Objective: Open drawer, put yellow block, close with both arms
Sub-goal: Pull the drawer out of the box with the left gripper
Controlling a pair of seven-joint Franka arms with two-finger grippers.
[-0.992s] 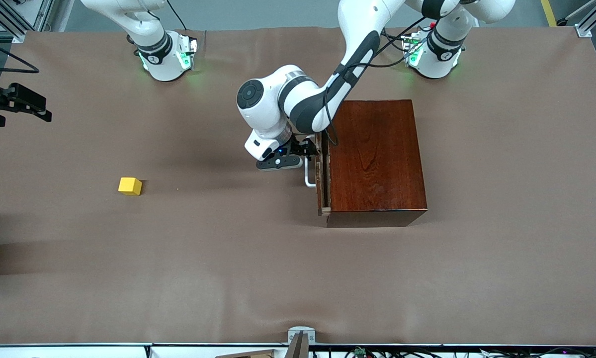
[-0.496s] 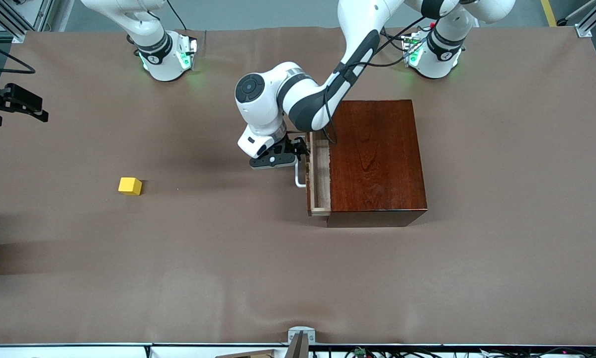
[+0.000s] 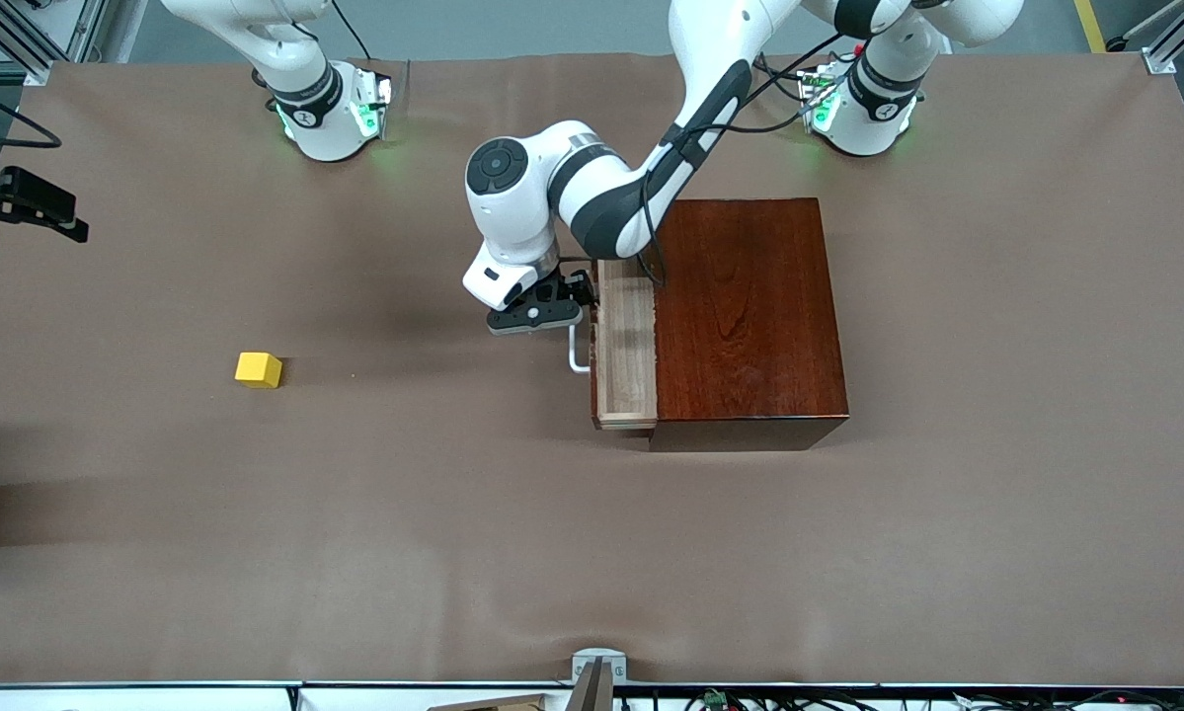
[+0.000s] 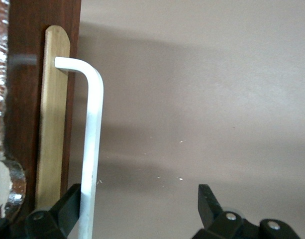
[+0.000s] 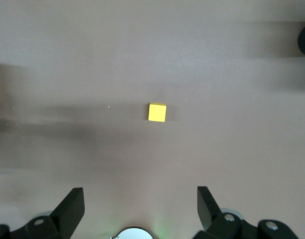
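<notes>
Compared with one second earlier, we see the drawer (image 3: 624, 346) drawn farther out of the mahogany box (image 3: 745, 321): then only a thin sliver of its pale tray showed, and now a broad strip of light wood lies exposed. The left claw (image 3: 564, 314) has travelled with it toward the right arm's end of the worktop (image 3: 592, 553). The yellow block (image 3: 258, 369) has not shifted.

The left arm (image 3: 641, 188) reaches from its base down to the drawer front. In the left wrist view, the left claw (image 4: 140, 209) is spread wide, and one finger (image 4: 67, 209) lies against the white U-shaped handle (image 4: 91, 144); the other finger stands well clear of the bar. The handle is thus hooked rather than pinched. The dark reddish-brown drawer front (image 4: 23, 99) and a pale wooden strip (image 4: 52, 114) under the handle fill the edge of that view.

The right claw (image 3: 24, 202) hangs in the air at the right arm's end of the worktop, at the edge of the front view. The right wrist view shows the right claw (image 5: 140, 209) with its fingers wide apart and nothing between them, looking down on the yellow block (image 5: 157, 112).

The yellow block rests alone on the bare brown worktop, well apart from the drawer, toward the right arm's end and slightly nearer the front camera than the handle (image 3: 577, 351).
</notes>
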